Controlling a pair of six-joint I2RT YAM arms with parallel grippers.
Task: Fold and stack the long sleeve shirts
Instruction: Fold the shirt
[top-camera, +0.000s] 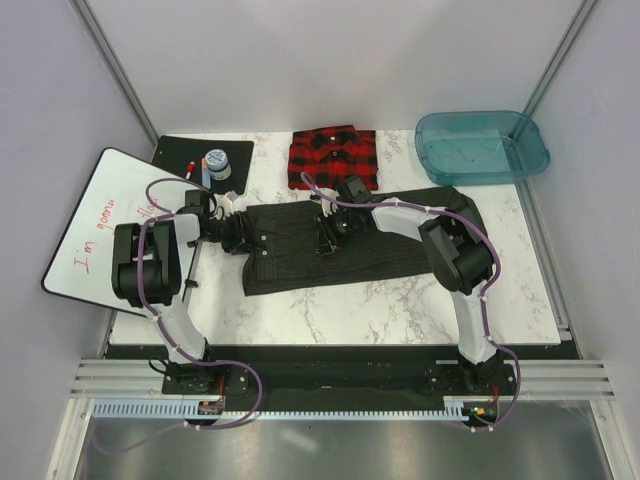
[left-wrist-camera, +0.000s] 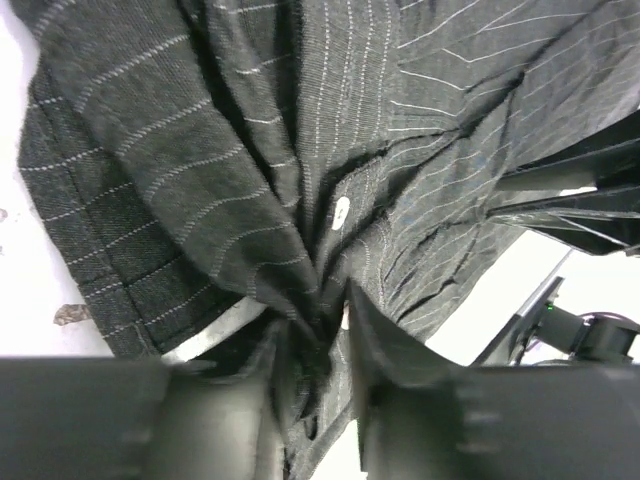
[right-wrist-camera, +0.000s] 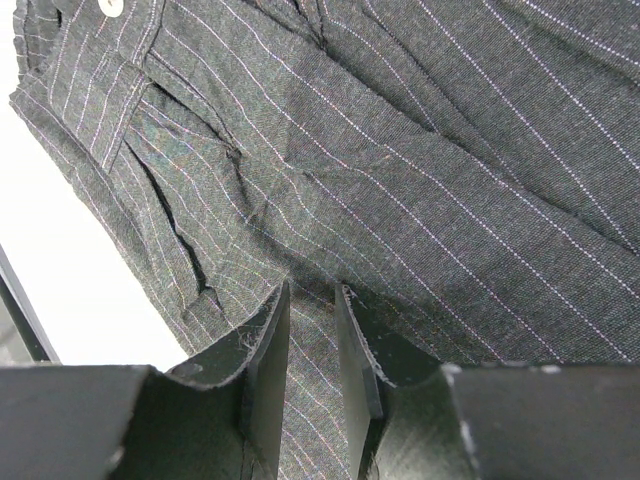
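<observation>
At table centre: pinstripe shirt (top-camera: 345, 250), half-folded; at twelve o'clock, folded plaid shirt (top-camera: 333, 158). Pinched at nine o'clock edge by left gripper (left-wrist-camera: 315, 380), mid-body by right gripper (right-wrist-camera: 312, 350). Could slip from thin bunched grips, skewing layers.

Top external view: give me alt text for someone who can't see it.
A dark pinstripe shirt lies spread across a marble table, with the left gripper at its left end and the right gripper near its middle. Behind it lie a folded plaid shirt and a teal tub.
</observation>
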